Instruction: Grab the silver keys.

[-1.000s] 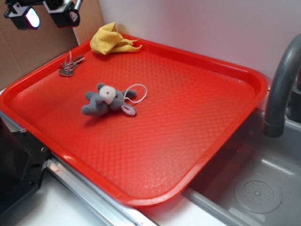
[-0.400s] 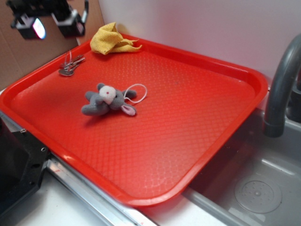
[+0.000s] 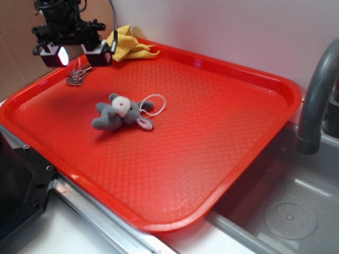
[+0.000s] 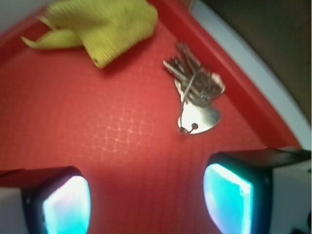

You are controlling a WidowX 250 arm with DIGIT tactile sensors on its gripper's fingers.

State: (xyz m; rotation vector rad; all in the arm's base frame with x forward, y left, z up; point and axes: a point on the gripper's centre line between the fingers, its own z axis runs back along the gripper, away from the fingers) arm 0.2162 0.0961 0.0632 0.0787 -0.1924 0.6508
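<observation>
A red tray (image 3: 212,132) covered most of the scene, and beside it stood a grey sink (image 3: 286,211) with a dark faucet (image 3: 318,95). A yellow cloth (image 3: 130,45) lay crumpled in the far corner of the tray. A grey plush mouse (image 3: 121,112) lay near the middle of the tray, well apart from the rest. The end effector (image 3: 74,53) hung above the far left part of the tray, open, with nothing between its two fingers (image 4: 66,204), and it touched no object. The keys (image 3: 78,75) lay flat on the tray close to its left rim, between the cloth and the mouse, just under the end effector. In the wrist view the keys (image 4: 195,90) were a little to the right of the gap between the fingers and ahead of them. Their long axis ran diagonally in that view: the thin blades pointed up and left toward the cloth (image 4: 100,22), and the broad heads with the wire ring pointed down and right, toward the right finger.
</observation>
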